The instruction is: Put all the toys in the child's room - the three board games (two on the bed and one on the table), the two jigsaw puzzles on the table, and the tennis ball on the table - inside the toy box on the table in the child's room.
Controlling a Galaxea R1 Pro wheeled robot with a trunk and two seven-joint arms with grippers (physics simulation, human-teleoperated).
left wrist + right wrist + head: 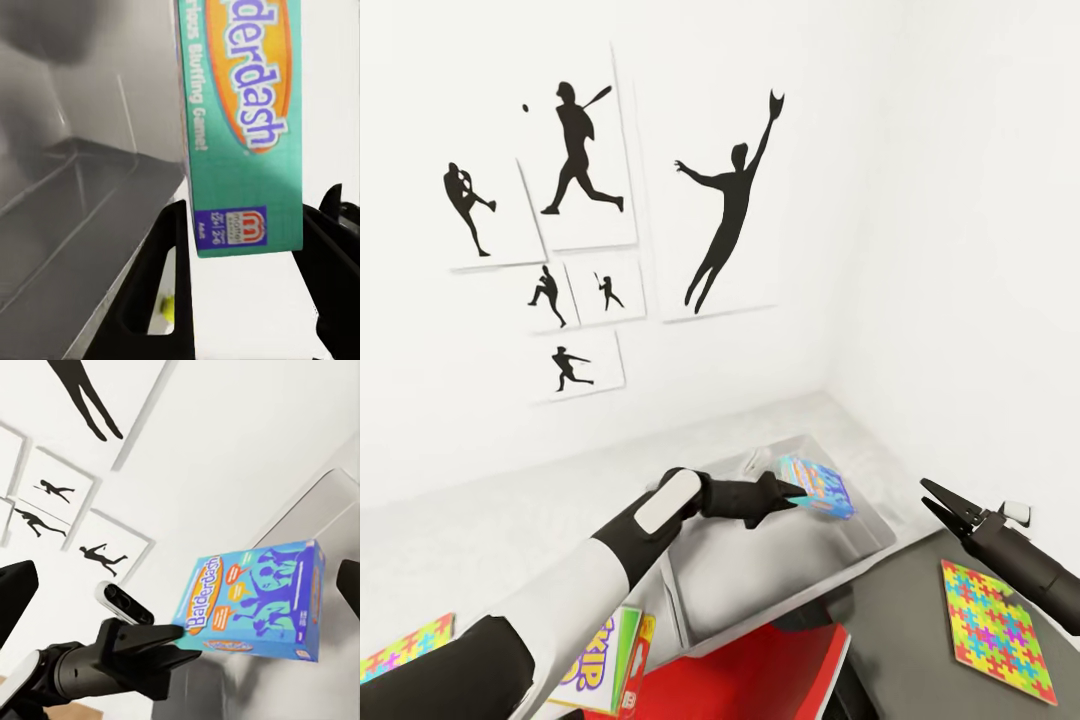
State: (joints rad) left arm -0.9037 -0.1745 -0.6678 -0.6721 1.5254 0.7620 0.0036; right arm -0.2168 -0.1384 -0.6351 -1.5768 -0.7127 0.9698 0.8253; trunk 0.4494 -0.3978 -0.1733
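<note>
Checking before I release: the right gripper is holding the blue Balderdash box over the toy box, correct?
Not quite: the left gripper holds the blue Balderdash box, its jaws shut on the box's edge, as the head view shows. The box does hang over the toy box. The right gripper is open and holds nothing.

The left gripper (244, 247) clamps the lower edge of a teal board game box (241, 112) between its two black fingers (161, 277); the box stands upright, lettering reading along its length; the grey toy box (67, 225) lies beside it; a small yellow-green object (168, 306), possibly the tennis ball, shows through a finger slot.
</note>
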